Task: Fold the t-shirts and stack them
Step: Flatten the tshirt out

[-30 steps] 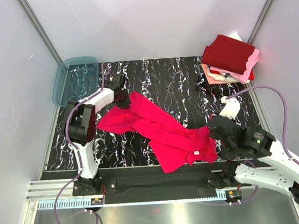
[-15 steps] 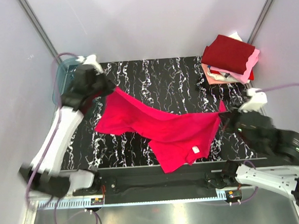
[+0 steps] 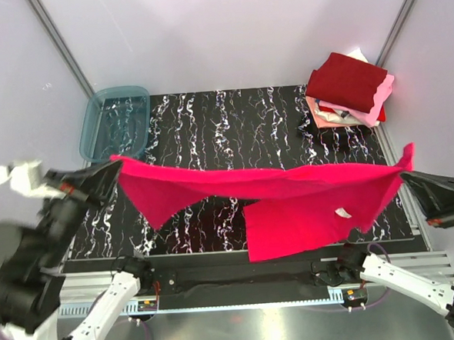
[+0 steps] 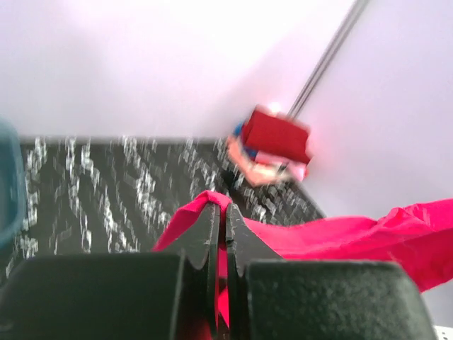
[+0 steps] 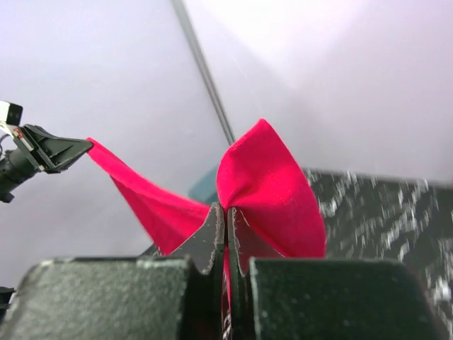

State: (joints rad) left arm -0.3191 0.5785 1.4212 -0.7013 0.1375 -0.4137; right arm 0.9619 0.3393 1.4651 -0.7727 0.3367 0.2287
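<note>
A bright pinkish-red t-shirt (image 3: pixel 290 193) hangs stretched in the air above the black marbled table (image 3: pixel 232 123), its lower part drooping toward the front edge. My left gripper (image 3: pixel 113 166) is shut on its left corner, seen in the left wrist view (image 4: pixel 221 210). My right gripper (image 3: pixel 407 173) is shut on its right corner, seen in the right wrist view (image 5: pixel 226 211). A stack of folded t-shirts (image 3: pixel 349 85), dark maroon on top over pale pink, salmon and white, lies at the back right; it also shows in the left wrist view (image 4: pixel 272 145).
A translucent blue-grey tub (image 3: pixel 116 121) stands at the back left of the table. Pale walls close in the table on three sides. The arm bases sit on a rail (image 3: pixel 241 281) along the front edge.
Both arms have lifted and swung outward, pulling the pinkish-red shirt off the table and stretching it wide in the air. It lay crumpled on the table a second ago.
</note>
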